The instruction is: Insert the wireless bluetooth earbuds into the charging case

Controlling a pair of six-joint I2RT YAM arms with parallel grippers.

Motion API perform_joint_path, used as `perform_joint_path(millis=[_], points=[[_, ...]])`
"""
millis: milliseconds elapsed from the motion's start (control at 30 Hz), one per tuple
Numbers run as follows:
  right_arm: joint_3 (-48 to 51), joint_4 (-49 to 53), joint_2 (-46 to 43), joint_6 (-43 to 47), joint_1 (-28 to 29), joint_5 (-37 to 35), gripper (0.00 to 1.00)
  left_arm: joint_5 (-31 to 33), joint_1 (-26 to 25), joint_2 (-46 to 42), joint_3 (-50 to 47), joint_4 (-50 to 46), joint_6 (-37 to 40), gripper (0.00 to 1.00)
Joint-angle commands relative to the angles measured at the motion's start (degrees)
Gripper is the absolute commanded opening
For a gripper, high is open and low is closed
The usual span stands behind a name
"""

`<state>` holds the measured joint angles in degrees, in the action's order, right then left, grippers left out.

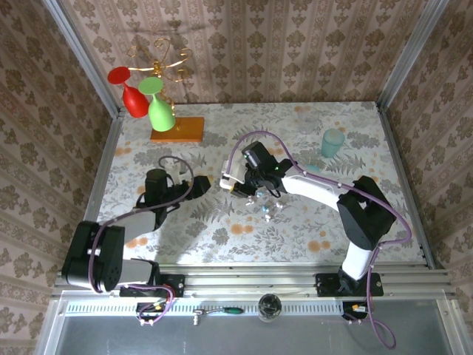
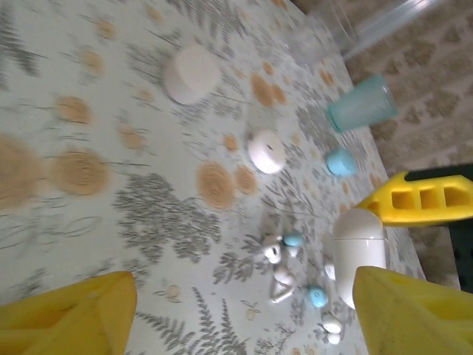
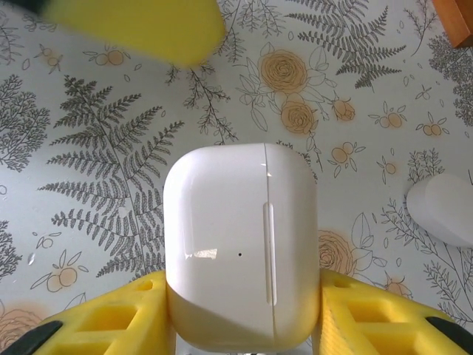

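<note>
Charging case (image 3: pixel 240 237) — inside right pincer (image 3: pixel 244 316)

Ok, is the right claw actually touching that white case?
Touching. In the right wrist view the right claw's yellow fingers press flush against both sides of the white charging case, no gap.

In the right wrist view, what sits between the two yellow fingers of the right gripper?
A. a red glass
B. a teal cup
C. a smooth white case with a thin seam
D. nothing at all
C: the white case sits in the right gripper, with one of its yellow fingers against each side of the case.
</note>
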<state>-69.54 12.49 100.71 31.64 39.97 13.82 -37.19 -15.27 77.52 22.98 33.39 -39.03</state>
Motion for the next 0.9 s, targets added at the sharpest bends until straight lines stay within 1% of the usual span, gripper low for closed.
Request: perform_joint_path(millis=[0, 133, 233, 333, 467, 500, 667, 700, 733, 800, 867], points=[[1.2, -2.2, -2.4, 1.1, -0.1, 1.7, 0.44, -5.7, -2.4, 3.8, 2.1, 9.1, -4.7, 0.72], [1.8, -2.9, -2.7, 0.9, -0.3, 2.0, 0.44, -7.3, -4.4, 8.6, 3.8, 12.2, -5.2, 0.7], [1.9, -3.1, -2.8, 1.0, -0.3, 2.1, 0.44, -8.4, -5.4, 10.9, 4.0, 15.6, -7.2, 0.63], [2.0, -3.6, -2.7, 0.7, -0.5, 2.1, 0.44, -9.6, -6.3, 12.2, 4.7, 16.9, -8.0, 0.6], [1.8, -4.4, -2.3, 0.5, -0.7, 1.7, 0.44, -9.9, -7.1, 12.1, 5.0, 16.6, -7.9, 0.6], [1.8, -4.7, -2.3, 0.5, -0.7, 1.7, 0.44, -9.9, -7.1, 12.0, 5.1, 16.2, -7.8, 0.58], [1.7, -5.2, -2.2, 0.2, -0.8, 1.3, 0.43, -10.8, -7.8, 11.5, 5.1, 16.2, -7.9, 0.43], [1.7, -5.3, -2.2, 0.1, -0.8, 1.2, 0.44, -10.9, -7.9, 11.3, 5.0, 16.4, -7.5, 0.39], [1.8, -5.5, -2.2, 0.0, -0.8, 1.1, 0.43, -11.2, -8.0, 11.2, 4.9, 16.6, -6.8, 0.33], [1.8, -5.5, -2.6, -0.1, -0.8, 0.9, 0.46, -11.2, -8.1, 10.7, 4.5, 17.3, -5.7, 0.24], [2.4, -5.5, -3.5, -0.2, -0.8, 1.4, 0.51, -11.4, -8.2, 10.2, 4.4, 18.2, -4.2, 0.19]])
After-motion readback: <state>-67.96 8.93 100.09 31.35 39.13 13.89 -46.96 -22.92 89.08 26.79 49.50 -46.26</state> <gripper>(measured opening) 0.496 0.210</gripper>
